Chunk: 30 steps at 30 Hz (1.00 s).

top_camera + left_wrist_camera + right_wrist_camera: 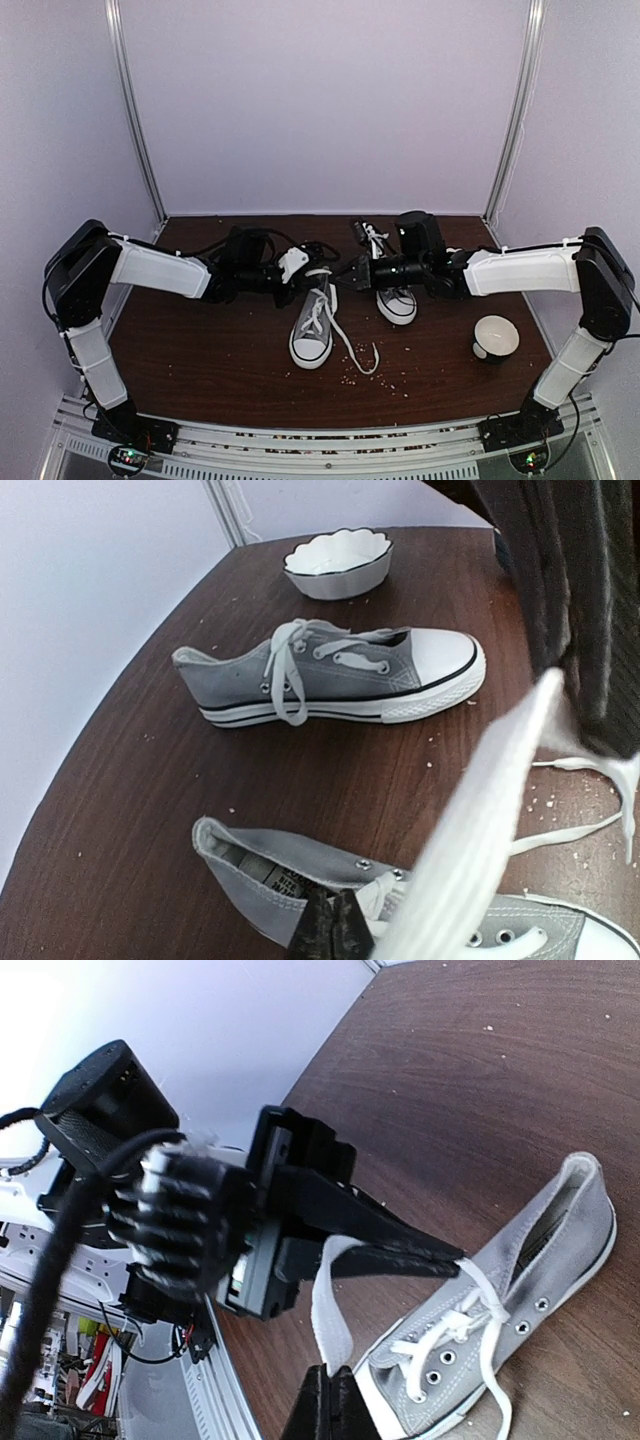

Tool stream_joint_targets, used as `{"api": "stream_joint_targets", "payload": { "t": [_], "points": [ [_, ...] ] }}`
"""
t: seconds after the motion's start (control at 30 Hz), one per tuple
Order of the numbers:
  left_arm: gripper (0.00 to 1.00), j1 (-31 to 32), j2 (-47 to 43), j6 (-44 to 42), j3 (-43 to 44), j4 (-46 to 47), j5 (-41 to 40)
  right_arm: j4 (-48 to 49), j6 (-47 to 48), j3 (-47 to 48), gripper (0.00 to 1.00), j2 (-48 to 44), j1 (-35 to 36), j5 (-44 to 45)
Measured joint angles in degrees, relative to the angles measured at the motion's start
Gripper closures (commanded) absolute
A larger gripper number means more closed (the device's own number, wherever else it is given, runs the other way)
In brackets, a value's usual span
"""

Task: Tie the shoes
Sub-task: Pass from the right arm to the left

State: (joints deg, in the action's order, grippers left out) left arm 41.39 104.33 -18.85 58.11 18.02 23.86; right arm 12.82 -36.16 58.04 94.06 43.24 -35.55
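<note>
Top external view, entry: near shoe [311, 335] at table [200, 350] centre, second shoe [397, 303] just beyond it to the right; left hand [445, 1257] and right hand [335, 1402], each pinching the near shoe's lace [322, 1305], hold it raised between them, apparently to cross it into a knot

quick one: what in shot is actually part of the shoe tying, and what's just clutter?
In the job:
- near shoe
- its lace, pinched by the left hand and the right hand
- second shoe, laces loose

Lying about:
- white bowl
- crumbs scattered on the table
</note>
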Motion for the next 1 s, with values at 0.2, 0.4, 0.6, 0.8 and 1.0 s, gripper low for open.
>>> {"api": "stream_joint_targets", "payload": {
  "t": [0.2, 0.4, 0.6, 0.8, 1.0],
  "points": [
    [1.00, -0.8, -0.5, 1.6, -0.4, -0.1, -2.8, -1.1, 2.1, -2.3, 1.00, 1.9, 2.3, 0.2],
    [1.00, -0.7, -0.9, 1.6, -0.4, -2.0, -3.1, 7.1, -1.4, -4.0, 0.83, 10.4, 4.7, -1.3],
    [1.00, -0.9, -1.7, 0.9, -0.5, -2.7, -3.7, 11.5, -3.9, -8.8, 0.67, 9.3, 2.2, -4.3],
    [1.00, -0.9, -2.2, -0.5, -0.5, -2.7, -3.7, 5.4, 2.3, -4.6, 0.63, 4.9, -3.1, -6.0],
    [1.00, -0.9, -2.2, -1.0, -0.5, -2.9, -3.6, -1.2, 9.4, 10.0, 0.66, 8.9, -3.5, -6.8]
  ]
}}
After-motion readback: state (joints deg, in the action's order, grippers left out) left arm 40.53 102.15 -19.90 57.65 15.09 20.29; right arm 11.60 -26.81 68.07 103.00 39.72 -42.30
